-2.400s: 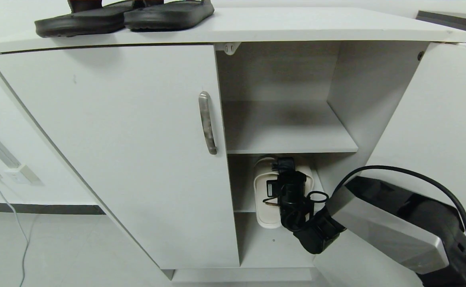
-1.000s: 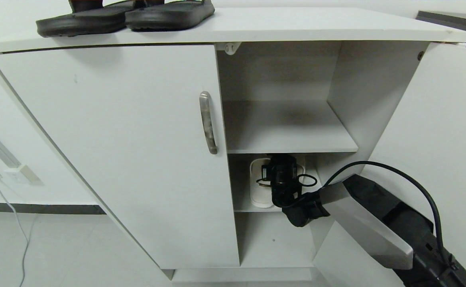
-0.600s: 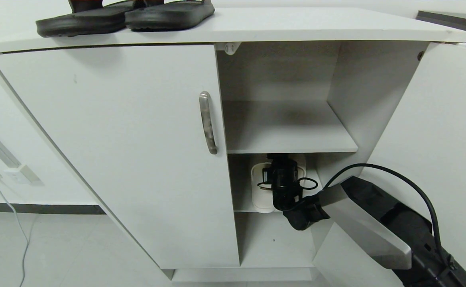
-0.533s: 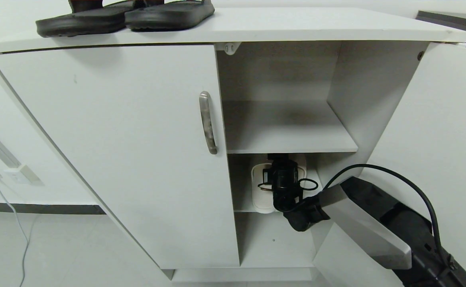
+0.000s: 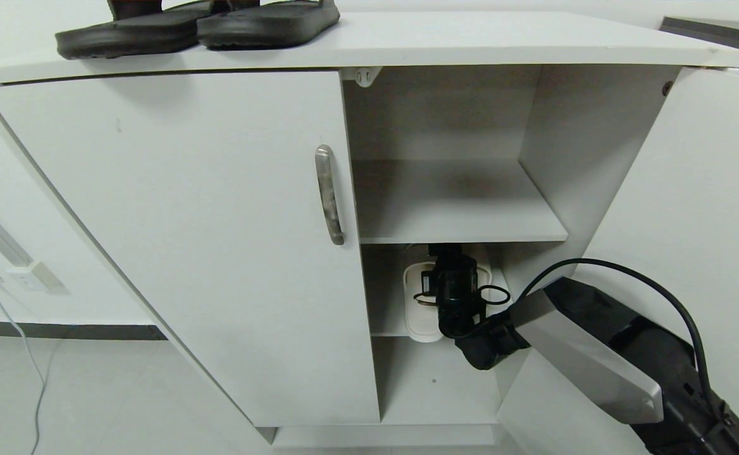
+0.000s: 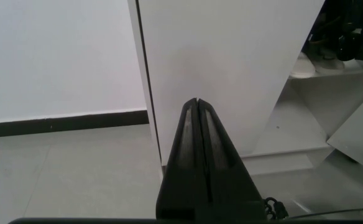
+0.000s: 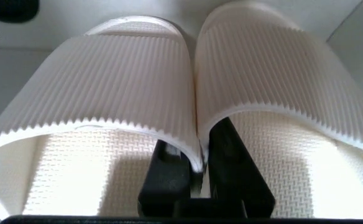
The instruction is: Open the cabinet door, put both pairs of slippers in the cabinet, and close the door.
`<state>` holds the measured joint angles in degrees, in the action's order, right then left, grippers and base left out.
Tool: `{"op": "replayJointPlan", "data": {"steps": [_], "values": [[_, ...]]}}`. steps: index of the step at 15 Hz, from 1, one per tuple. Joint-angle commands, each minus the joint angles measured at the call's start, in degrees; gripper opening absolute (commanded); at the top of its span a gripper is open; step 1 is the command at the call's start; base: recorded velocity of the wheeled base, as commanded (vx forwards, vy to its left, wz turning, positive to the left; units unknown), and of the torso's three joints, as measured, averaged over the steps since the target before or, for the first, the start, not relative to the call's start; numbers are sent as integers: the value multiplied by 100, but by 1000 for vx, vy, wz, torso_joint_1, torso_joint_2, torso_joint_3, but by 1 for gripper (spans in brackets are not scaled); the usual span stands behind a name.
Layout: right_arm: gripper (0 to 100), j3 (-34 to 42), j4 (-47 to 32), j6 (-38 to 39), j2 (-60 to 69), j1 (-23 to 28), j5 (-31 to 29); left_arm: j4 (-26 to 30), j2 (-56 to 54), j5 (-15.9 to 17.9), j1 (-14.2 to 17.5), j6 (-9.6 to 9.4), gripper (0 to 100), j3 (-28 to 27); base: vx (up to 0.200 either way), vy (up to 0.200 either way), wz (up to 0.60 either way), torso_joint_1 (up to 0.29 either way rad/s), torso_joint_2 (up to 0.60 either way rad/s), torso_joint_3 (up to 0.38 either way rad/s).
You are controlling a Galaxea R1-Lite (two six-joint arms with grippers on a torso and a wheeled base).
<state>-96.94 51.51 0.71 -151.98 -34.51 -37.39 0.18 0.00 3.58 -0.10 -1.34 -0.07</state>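
Currently: white slippers (image 5: 418,306) sit inside the cabinet (image 5: 470,39), in the compartment under the upper shelf (image 5: 451,202), lower centre of the head view. Their near end is at that compartment's front edge. Whether the soles rest fully on the board: cannot tell.

Right gripper (image 5: 454,287) is inside the same compartment, on the pair. In the right wrist view its fingers (image 7: 166,171) pinch the two adjoining strap edges of the white slippers (image 7: 132,81), which lie side by side and touching.

Black slippers (image 5: 195,28) are on the cabinet top, upper left of the head view, side by side.

Right door (image 5: 691,208) is swung wide open at the right of the frame. Left door (image 5: 186,221) is closed, with its handle (image 5: 329,193) upright near its inner edge.

Left gripper (image 6: 197,106) is in front of the closed door, low, with fingers pressed together and nothing between them.
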Motion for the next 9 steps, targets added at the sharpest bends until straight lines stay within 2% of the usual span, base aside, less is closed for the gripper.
{"op": "replayJointPlan", "data": {"steps": [1,7,8,9], "values": [[0,114,17,0,72,-38,4,-1,9,2,-8,2,0,7,0,0,0,0,0,0],[0,307,70,0,169,-73,4,-1,9,2,1,2,0,7,0,0,0,0,0,0],[100,307,70,8,169,-73,4,-1,9,2,1,2,0,7,0,0,0,0,0,0],[100,395,79,0,195,-73,4,-1,9,2,1,2,0,-1,0,0,0,0,0,0]]}}
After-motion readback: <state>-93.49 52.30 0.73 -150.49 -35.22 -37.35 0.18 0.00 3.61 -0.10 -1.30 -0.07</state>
